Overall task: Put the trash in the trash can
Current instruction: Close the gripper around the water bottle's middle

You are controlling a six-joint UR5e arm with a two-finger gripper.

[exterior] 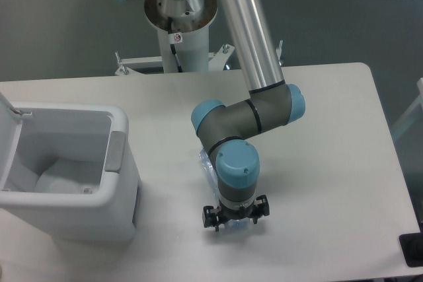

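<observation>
The trash can [119,156] is a white bin at the left of the table, with its lid [6,113] hinged up and its mouth open. My gripper [236,219] points down at the table's front middle, to the right of the can. Its black fingers [211,216] stand wide apart. A clear plastic thing [206,166] lies under the wrist, mostly hidden. A bluish bit [238,224] shows between the fingers. It looks like the bottle, but I cannot tell for sure. No pink-red label shows. The flat bag is not clearly seen.
The arm's base column [182,31] stands behind the table's far edge. The table's right edge [390,156] and front edge are near. A pale shape [56,176] lies inside the can. A dark object [413,249] sits at the lower right corner.
</observation>
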